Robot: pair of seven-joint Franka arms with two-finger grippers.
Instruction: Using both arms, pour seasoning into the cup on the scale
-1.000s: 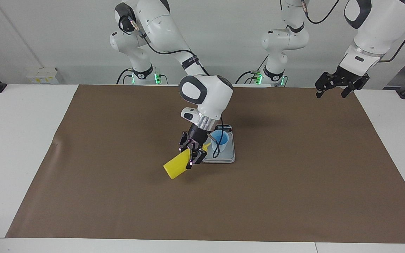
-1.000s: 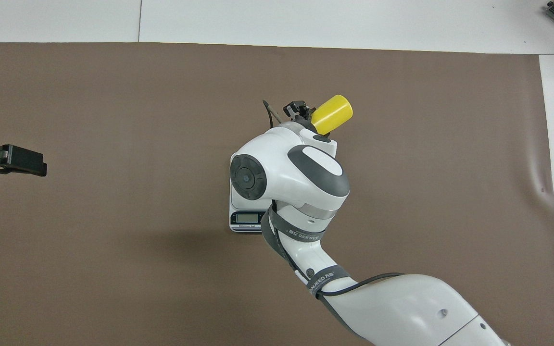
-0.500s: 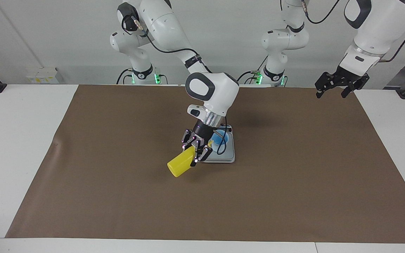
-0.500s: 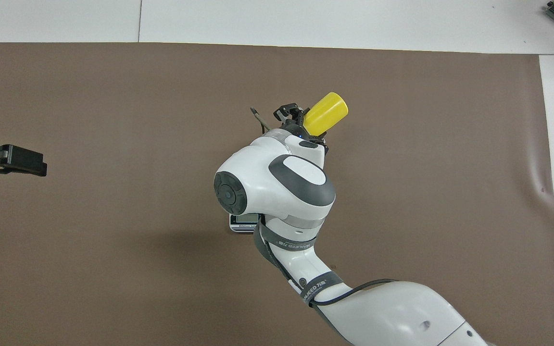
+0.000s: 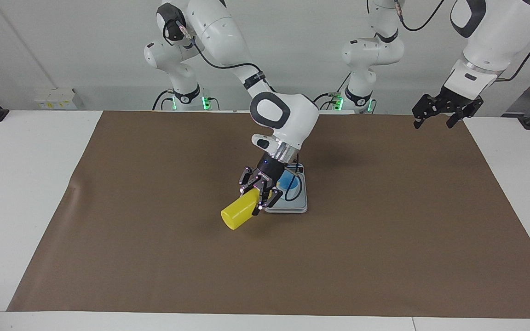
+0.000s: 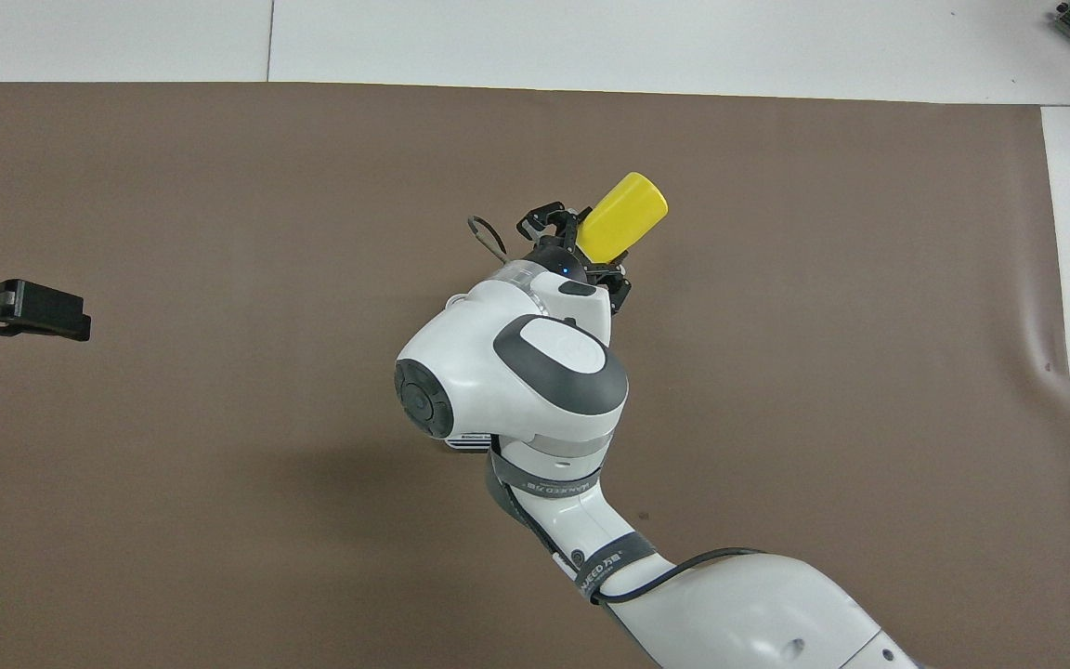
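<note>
My right gripper is shut on the seasoning, a yellow bottle held tilted low over the mat beside the scale. The bottle's base points away from the robots and its nozzle end points toward the cup. The blue cup stands upright on the scale's plate. In the overhead view the seasoning sticks out past the right gripper, and the right arm hides the cup and nearly all of the scale. My left gripper hangs open and waits over the mat's side at the left arm's end.
A brown mat covers most of the white table. A black cable loop hangs from the right wrist over the scale. The left gripper shows at the overhead view's edge.
The right arm's wrist has swung toward the robots and the left arm's end, shifting the tilted bottle a little closer to the cup. The left arm has not moved.
</note>
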